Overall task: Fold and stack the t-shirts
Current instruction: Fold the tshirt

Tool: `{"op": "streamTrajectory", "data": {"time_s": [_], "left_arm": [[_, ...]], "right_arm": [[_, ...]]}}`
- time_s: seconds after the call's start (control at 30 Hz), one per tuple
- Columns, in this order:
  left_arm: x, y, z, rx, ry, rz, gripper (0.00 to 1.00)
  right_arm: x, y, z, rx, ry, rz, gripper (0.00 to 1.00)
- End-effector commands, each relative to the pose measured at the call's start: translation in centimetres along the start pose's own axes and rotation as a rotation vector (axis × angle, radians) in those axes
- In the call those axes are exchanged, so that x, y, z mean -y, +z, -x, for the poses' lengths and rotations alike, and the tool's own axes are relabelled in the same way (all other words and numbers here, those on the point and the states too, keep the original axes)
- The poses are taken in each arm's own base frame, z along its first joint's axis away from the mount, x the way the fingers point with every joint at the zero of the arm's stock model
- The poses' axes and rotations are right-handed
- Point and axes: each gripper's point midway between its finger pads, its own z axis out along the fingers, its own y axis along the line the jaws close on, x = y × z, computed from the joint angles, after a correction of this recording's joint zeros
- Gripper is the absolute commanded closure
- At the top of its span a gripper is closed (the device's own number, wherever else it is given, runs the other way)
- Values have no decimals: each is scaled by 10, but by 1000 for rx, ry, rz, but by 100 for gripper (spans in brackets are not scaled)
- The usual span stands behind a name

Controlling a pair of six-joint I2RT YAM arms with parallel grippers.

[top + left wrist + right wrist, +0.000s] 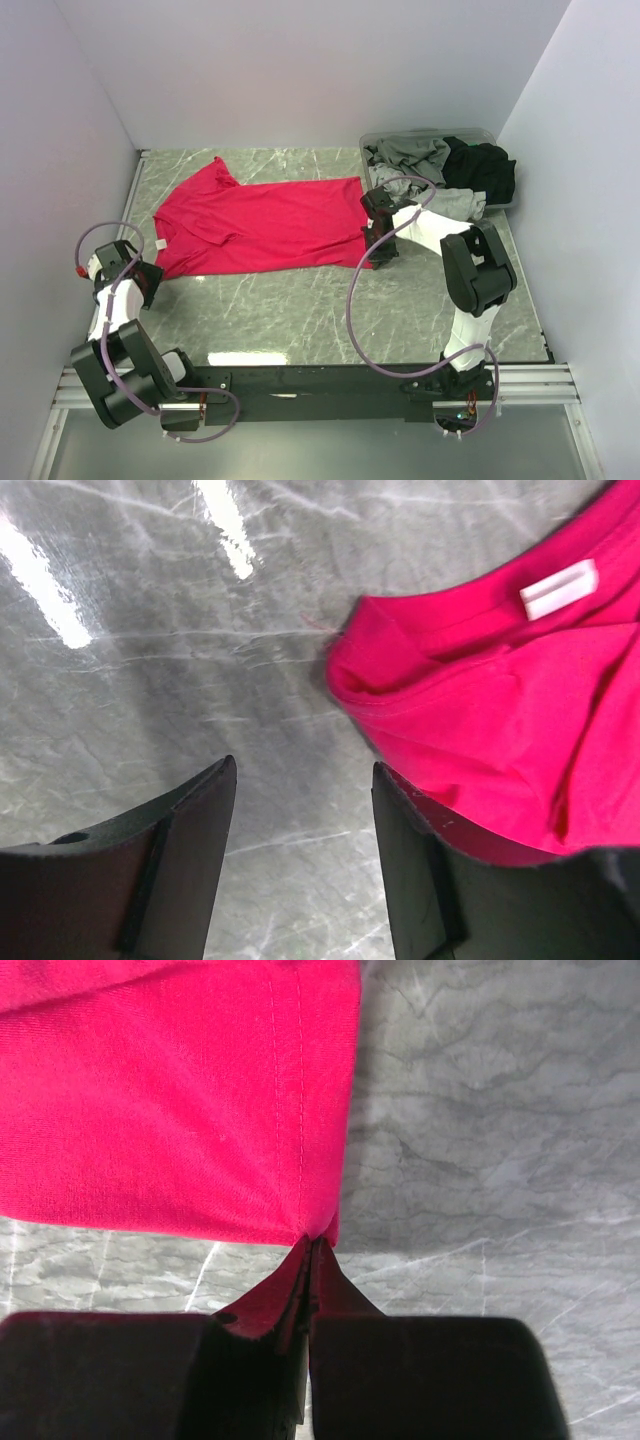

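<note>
Right wrist view: limp red t-shirt [170,1100] is clamped at its four-o'clock corner by right end effector [310,1260]; left end effector [300,780] is parted.

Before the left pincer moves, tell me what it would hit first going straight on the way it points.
Probably the grey marble-patterned tabletop: the open left pincer frames bare surface. The bright pinkish-red cloth t-shirt lies beside, so the pincer might graze its edge; depth is unclear.

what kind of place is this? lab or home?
Likely a lab test cell: plain white walls box in a marble-patterned table, two robot arms bolted to a rail at its near edge, a red t-shirt spread beside a grey tub of clothes.
</note>
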Motion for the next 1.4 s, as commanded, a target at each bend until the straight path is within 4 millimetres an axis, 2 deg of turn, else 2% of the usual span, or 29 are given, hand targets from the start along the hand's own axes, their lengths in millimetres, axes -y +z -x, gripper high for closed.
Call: {"op": "streamTrajectory", "data": {"time_s": [0.0,0.2,0.47,0.67,0.93,1.03,1.07,1.17,1.37], "left_arm": [[4,6,3,21,6,-31,38],[0,17,3,16,7,-4,39],[10,31,17,33,11,1,42],[15,38,19,27,2,-10,47],[16,44,14,11,1,-22,61],[15,48,11,-2,0,-15,73],[15,49,12,-1,0,-8,82],[14,49,19,15,11,15,99],[13,39,43,87,54,62,100]], "right_arm": [[11,-3,-14,-25,1,-55,100],[10,-2,-16,-28,-2,-51,100],[10,-1,-16,-34,-7,-50,100],[11,0,-16,-40,-7,-57,100],[12,1,-17,-49,-11,-64,100],[13,1,-18,-55,-11,-66,100],[13,0,-18,-58,-13,-67,100],[14,-3,-21,-73,-16,-78,100],[17,-9,-31,-116,-16,-87,100]]}}
